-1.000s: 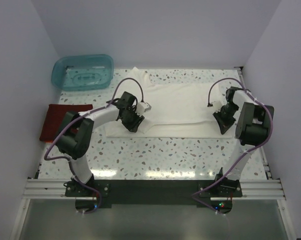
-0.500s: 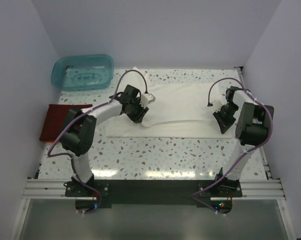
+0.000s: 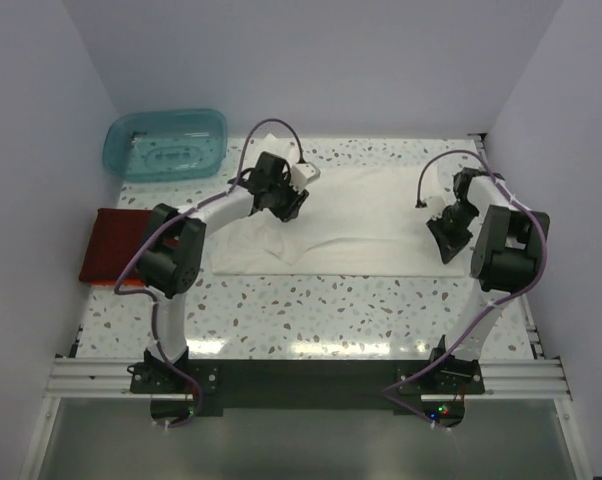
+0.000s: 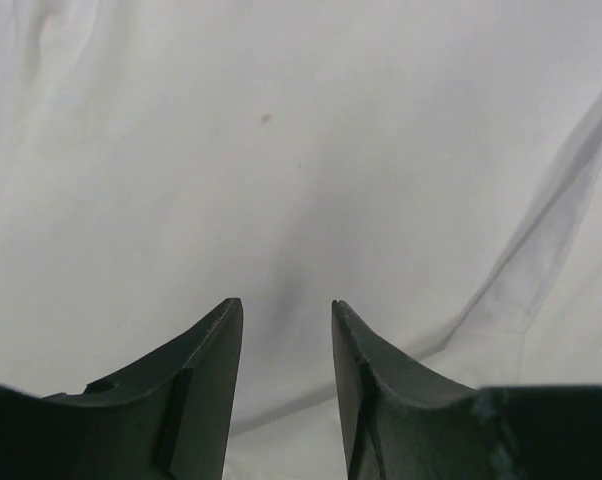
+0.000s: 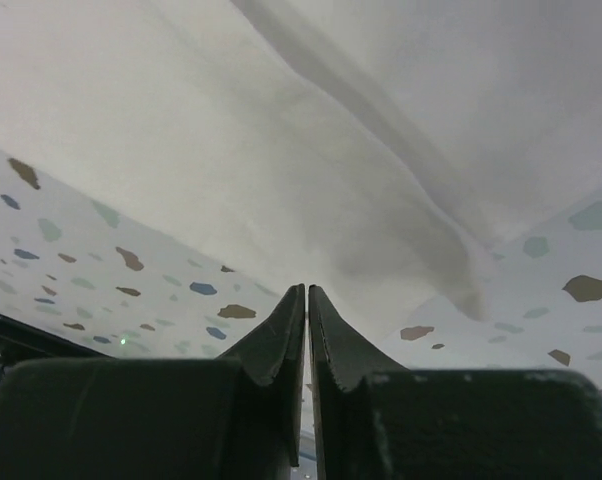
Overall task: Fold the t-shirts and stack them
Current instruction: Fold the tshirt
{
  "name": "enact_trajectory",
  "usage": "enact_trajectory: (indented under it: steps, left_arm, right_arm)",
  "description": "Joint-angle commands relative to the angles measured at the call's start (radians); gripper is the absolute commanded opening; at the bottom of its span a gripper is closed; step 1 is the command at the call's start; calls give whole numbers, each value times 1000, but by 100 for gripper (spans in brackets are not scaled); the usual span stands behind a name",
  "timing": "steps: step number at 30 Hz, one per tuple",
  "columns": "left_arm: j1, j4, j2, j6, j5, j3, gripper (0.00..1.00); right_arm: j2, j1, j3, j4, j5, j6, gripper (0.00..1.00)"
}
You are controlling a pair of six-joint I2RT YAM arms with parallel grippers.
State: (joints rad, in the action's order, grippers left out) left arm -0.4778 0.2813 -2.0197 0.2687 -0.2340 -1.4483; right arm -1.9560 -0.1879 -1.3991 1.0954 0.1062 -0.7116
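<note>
— When you look between the left arm's fingers, is anything caught there?

— No. The left gripper (image 4: 286, 305) stands partly open, with a clear gap between its two dark fingers (image 4: 206, 370). Only the cream-white t-shirt (image 4: 281, 150) shows beyond the gap, smooth but for one long crease off to the right.

— And the other arm?

— The right gripper (image 5: 307, 290) has its fingers pressed together to a hairline slit, and I see no cloth pinched in it. Its tips sit over the shirt's edge, where the cloth gives way to the speckled table (image 5: 61, 250).

— Where does that shirt lie overall?

— It is spread flat across the far half of the table. The left arm is over its left part (the cloth is rumpled just nearer than that gripper) and the right arm is at its right end.

— The rest?

— The dark red t-shirt (image 3: 116, 245), folded to a rectangle, lies at the table's left edge, apart from the white one. An orange strip (image 3: 103, 284) shows along its near edge. It is probably another shirt underneath, though it is too thin to be sure. The teal tub (image 3: 166, 143) sits in the far left corner, beyond the red shirt.
</note>
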Motion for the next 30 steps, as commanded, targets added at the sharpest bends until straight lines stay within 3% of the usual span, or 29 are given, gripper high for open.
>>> enact_trajectory:
  steps: [1,4,6,10,14,19,22,30]
  left_arm:
    - [68,-21,44,-31,-141,-87,48]
    - [137,112,85,-16,-305,-104,52]
    - [218,236,107,6,-391,-103,53]
    - [323,401,159,107,-462,-34,52]
    - [343,411,228,116,-415,74,52]
    - [389,374,211,12,-393,117,50]
    - [404,381,187,-22,-401,121,49]
    - [406,415,193,-40,-390,180,47]
  right_arm:
    - [94,34,-125,87,157,26,9]
    - [121,100,-185,92,225,69,15]
    - [143,207,-208,60,271,113,16]
    - [151,387,-218,-73,334,214,23]
    - [94,614,-236,-266,329,317,28]
    - [-55,852,-331,-333,250,340,28]
    - [-119,938,-377,-353,221,354,27]
    - [-210,1021,-451,-394,141,440,29]
